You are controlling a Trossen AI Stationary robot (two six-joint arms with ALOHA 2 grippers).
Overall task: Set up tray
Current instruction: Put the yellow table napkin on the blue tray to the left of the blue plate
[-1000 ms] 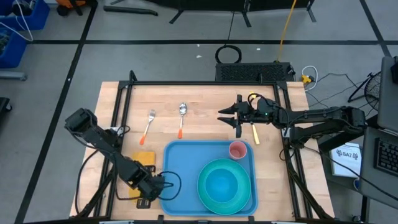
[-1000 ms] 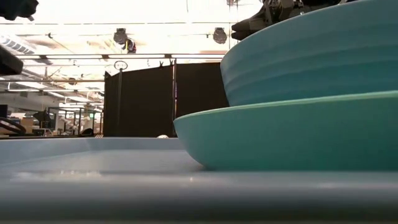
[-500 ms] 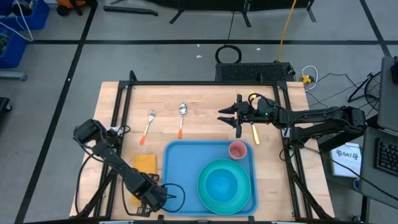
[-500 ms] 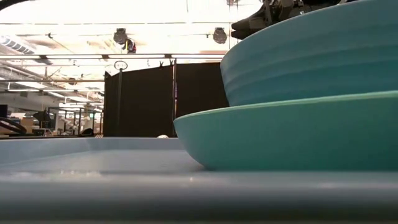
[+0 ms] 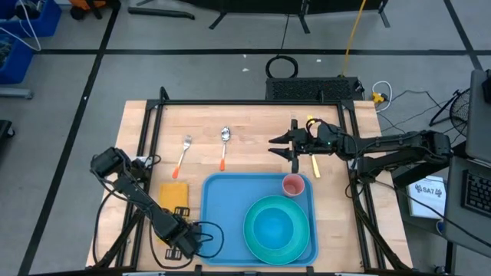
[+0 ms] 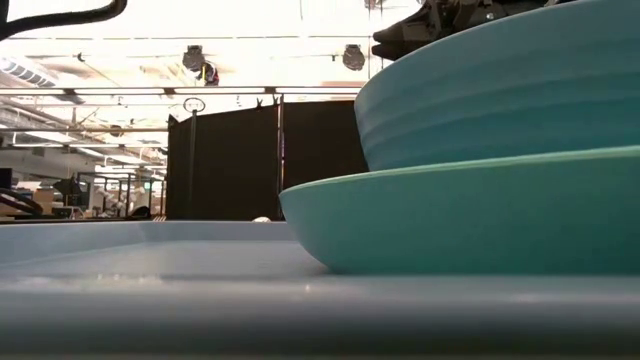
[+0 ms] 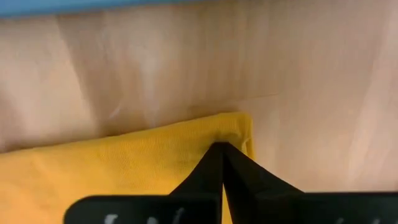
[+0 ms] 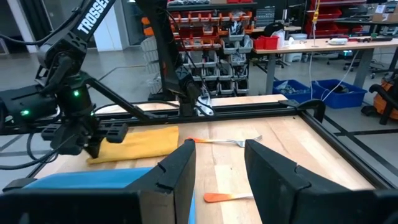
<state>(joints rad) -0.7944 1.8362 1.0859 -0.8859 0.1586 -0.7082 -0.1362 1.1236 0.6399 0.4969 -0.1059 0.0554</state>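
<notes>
I've got the left gripper (image 5: 182, 244) low in the lower left of the high view, down at the near end of the yellow napkin (image 5: 173, 201). In my left wrist view its 2 fingers meet in a closed point right on the cloth's corner, so I read it as pinched on the napkin (image 7: 124, 155), though I can't swear how much fabric is between them.

The tray (image 5: 222, 207) sits in the lower centre of the high view, just right of the napkin, with the turquoise plate (image 5: 274, 228) and bowl stacked in its lower right and the pink cup (image 5: 293, 184) in its upper right corner.

The right gripper (image 5: 285, 143) hovers in the upper right centre above the bare table, fingers parted and holding nothing, with a yellow-handled utensil (image 5: 314, 162) just beside it.

The fork (image 5: 183, 152) and spoon (image 5: 224, 146) lie above the tray, close to it.

My read: I'm on the napkin step. Next I need to open the gripper and leave the cloth on the table, left of the tray, without letting it unfold.
</notes>
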